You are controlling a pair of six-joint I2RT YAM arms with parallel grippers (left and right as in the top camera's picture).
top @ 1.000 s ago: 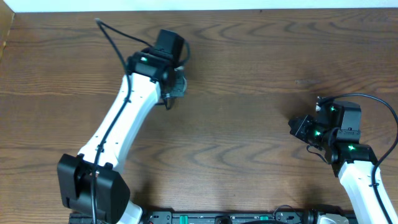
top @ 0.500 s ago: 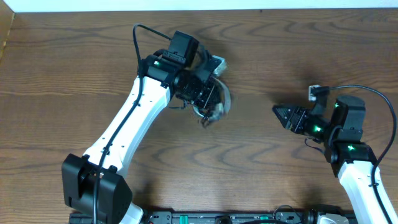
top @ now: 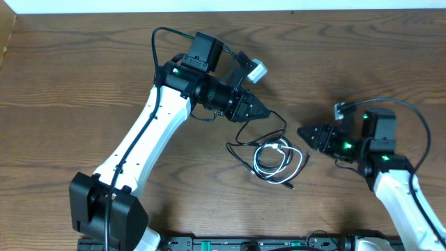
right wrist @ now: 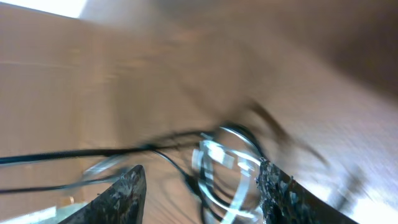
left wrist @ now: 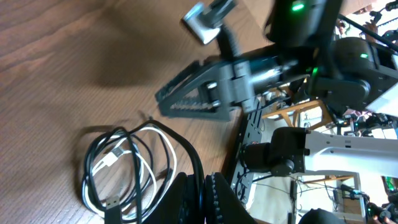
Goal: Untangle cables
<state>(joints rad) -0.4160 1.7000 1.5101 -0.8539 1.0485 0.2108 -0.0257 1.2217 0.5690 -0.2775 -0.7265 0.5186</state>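
Observation:
The cables hang tangled in a loose coil above the wooden table [top: 83,77], between my two grippers. The white cable [top: 268,155] loops inside the black cable [top: 234,149]. My left gripper [top: 263,113] sits just above-left of the coil, shut on a strand of the black cable [left wrist: 93,155] that runs between its jaws [left wrist: 204,193]. The white cable [left wrist: 166,149] and a black USB plug [left wrist: 112,202] hang below those jaws. My right gripper [top: 304,132] is open, pointing left at the coil from a short way off. In the blurred right wrist view its fingers [right wrist: 124,193] frame the white cable [right wrist: 227,165].
From the left wrist view, the right gripper [left wrist: 160,101] shows open above the coil. The table's near edge, with the arm bases and mounting rail [top: 244,244], is close below the coil. A pale wall strip [top: 209,5] marks the far edge.
My left arm swung right, carrying the cables, and the coil now hangs from its gripper. My right gripper has opened and moved left toward the coil.

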